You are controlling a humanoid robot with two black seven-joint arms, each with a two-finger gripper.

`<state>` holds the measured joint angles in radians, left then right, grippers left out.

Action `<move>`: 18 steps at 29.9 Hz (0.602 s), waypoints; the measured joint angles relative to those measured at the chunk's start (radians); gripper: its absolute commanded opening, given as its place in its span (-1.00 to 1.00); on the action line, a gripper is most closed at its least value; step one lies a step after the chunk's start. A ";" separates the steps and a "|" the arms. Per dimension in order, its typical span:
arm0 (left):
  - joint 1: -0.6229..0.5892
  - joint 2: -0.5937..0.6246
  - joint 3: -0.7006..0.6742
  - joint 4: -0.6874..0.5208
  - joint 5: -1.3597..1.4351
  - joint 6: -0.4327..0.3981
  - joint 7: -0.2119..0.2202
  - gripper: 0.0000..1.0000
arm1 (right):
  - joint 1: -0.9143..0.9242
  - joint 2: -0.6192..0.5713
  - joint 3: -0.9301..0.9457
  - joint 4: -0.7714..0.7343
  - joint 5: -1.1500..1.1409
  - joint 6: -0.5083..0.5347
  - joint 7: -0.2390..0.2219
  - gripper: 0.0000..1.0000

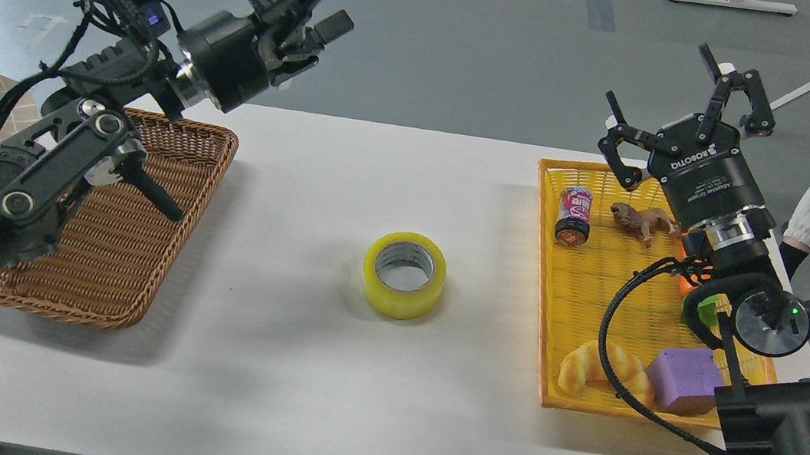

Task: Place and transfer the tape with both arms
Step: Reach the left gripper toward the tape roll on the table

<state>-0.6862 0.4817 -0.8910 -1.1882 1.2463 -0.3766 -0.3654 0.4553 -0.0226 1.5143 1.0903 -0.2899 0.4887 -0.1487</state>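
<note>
Fingers of the right black ROBOTIQ gripper are spread wide and hold nothing; they point up and away from the table, above the far edge of the flat yellow plastic mesh tray. Fingers of the left black gripper are separated by a clear gap and are likewise empty; they point toward the far right, raised above the far corner of the brown woven wicker basket.

Between the two sets of fingers, and well below both, the wide roll of translucent yellow packing tape lies flat on the white table, core opening upward. It touches neither gripper and sits apart from both containers, in the open strip of table between basket and tray.

Below the right fingers, inside the tray, the following items are present:
- a small dark drink can with a red label, lying on its side, near the far left corner;
- a small brown animal figurine, just beside the gripper body;
- a golden croissant at the near edge;
- a purple rectangular block touching or just beside the croissant;
- a green object, partly hidden by the right arm.

The basket below the left fingers is partly covered by the left arm.
</note>
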 measured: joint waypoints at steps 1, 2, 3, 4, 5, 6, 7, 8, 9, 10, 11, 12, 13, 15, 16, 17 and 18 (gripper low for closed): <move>-0.003 0.011 0.038 -0.011 0.069 0.023 0.000 0.96 | -0.008 0.000 0.008 0.000 0.000 0.000 0.000 0.99; -0.005 0.018 0.069 -0.018 0.135 0.046 0.000 0.96 | -0.015 0.000 0.017 0.000 0.000 0.000 0.000 0.99; -0.006 0.022 0.092 -0.023 0.193 0.065 0.000 0.96 | -0.021 -0.001 0.025 0.001 0.000 0.000 0.000 0.99; -0.006 0.025 0.115 -0.025 0.254 0.083 0.000 0.96 | -0.030 -0.002 0.033 0.001 0.000 0.000 0.001 0.99; -0.006 0.028 0.135 -0.027 0.308 0.094 0.000 0.96 | -0.037 -0.002 0.040 0.001 0.000 0.000 0.001 0.99; -0.008 0.029 0.151 -0.028 0.351 0.100 0.000 0.96 | -0.044 -0.002 0.045 0.001 0.000 0.000 0.001 0.99; -0.009 0.031 0.165 -0.029 0.396 0.105 0.001 0.96 | -0.053 -0.002 0.052 0.001 0.000 0.000 0.001 0.99; -0.010 0.033 0.175 -0.031 0.429 0.107 0.003 0.96 | -0.062 -0.002 0.059 0.001 0.000 0.000 0.001 0.99; -0.012 0.036 0.180 -0.037 0.449 0.107 0.007 0.96 | -0.070 -0.002 0.064 0.001 0.000 0.000 0.001 0.99; -0.016 0.043 0.183 -0.046 0.465 0.108 0.015 0.96 | -0.079 -0.002 0.069 0.001 0.000 0.000 0.001 0.99; -0.019 0.052 0.185 -0.056 0.474 0.108 0.025 0.96 | -0.086 -0.002 0.074 0.001 0.000 0.000 0.001 0.99; -0.022 0.062 0.187 -0.070 0.482 0.108 0.041 0.96 | -0.093 -0.002 0.077 0.001 0.000 0.000 0.001 0.99; -0.023 0.074 0.189 -0.089 0.497 0.109 0.066 0.96 | -0.101 -0.002 0.081 0.001 0.000 0.000 0.001 0.99; -0.025 0.091 0.200 -0.122 0.543 0.110 0.109 0.96 | -0.114 -0.003 0.088 0.001 0.000 0.000 0.001 0.99; -0.026 0.096 0.208 -0.134 0.566 0.110 0.120 0.96 | -0.119 -0.003 0.091 0.001 0.000 0.000 0.001 0.99; -0.026 0.099 0.219 -0.144 0.590 0.109 0.128 0.96 | -0.123 -0.003 0.094 0.001 0.000 0.000 0.001 0.99; -0.027 0.102 0.231 -0.151 0.610 0.109 0.133 0.96 | -0.126 -0.003 0.096 0.001 0.000 0.000 0.001 0.99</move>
<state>-0.7134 0.5838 -0.6597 -1.3394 1.8562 -0.2678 -0.2326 0.3296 -0.0261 1.6104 1.0909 -0.2899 0.4887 -0.1472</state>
